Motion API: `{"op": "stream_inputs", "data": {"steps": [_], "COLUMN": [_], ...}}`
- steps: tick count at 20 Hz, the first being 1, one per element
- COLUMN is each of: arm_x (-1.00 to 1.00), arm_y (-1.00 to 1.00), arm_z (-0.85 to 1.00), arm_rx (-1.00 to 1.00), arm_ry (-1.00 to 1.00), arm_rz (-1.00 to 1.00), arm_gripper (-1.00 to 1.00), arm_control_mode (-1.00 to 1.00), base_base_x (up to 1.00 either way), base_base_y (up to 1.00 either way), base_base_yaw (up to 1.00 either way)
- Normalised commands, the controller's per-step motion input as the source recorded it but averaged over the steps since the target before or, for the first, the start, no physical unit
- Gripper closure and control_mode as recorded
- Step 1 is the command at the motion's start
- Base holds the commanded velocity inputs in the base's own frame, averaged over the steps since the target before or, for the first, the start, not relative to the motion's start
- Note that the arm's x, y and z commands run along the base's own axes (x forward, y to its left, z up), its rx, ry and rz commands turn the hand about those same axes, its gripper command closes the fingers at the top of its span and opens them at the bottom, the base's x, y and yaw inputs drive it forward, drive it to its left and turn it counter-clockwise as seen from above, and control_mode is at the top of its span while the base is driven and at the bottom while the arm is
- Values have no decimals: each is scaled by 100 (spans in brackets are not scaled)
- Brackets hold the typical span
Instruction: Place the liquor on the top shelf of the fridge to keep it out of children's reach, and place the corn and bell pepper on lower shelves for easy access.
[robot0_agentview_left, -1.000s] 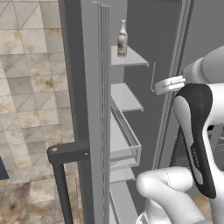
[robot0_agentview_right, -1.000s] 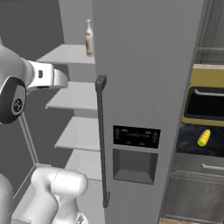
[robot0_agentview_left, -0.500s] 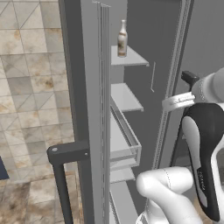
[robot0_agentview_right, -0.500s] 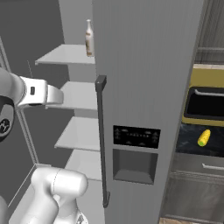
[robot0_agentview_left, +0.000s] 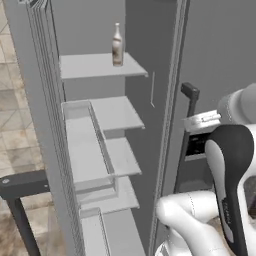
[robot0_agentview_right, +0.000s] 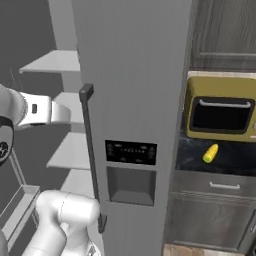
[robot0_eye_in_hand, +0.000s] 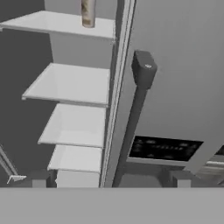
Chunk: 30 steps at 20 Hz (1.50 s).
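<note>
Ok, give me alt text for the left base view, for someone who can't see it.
The liquor stands upright on the top shelf of the open fridge, with bare white lower shelves stepping down below it. A clear door bin hangs on the open door at left, and the white arm rises at lower right in front of the shut door's dark handle.

From the left base view we look forward and down into the open fridge (robot0_agentview_left: 150, 75) from behind the arm, close to its white shelves. From the right base view we face the fridge's grey door, with the worktop (robot0_agentview_right: 220, 162) beside it. The hand view sits near the door handle (robot0_eye_in_hand: 133, 118), looking at the shelves. All three views share that handle and the shelves.
</note>
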Motion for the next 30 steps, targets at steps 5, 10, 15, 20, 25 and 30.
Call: {"op": "stream_inputs", "data": {"steps": [5, 10, 15, 20, 25, 30], "arm_x": [0, 0, 0, 0, 0, 0], "arm_y": [0, 0, 0, 0, 0, 0], "arm_z": [0, 0, 0, 0, 0, 0], "arm_rx": [0, 0, 0, 0, 0, 0], "arm_ry": [0, 0, 0, 0, 0, 0], "arm_rz": [0, 0, 0, 0, 0, 0], "arm_gripper": [-100, -100, -100, -100, -100, -100], "arm_control_mode": [100, 100, 100, 100, 100, 100], "base_base_x": [-23, -5, 6, 17, 34, 45], "base_base_y": [-96, -94, -89, -74, -48, -24], "base_base_yaw": [-18, -15, -8, -3, 0, 0]}}
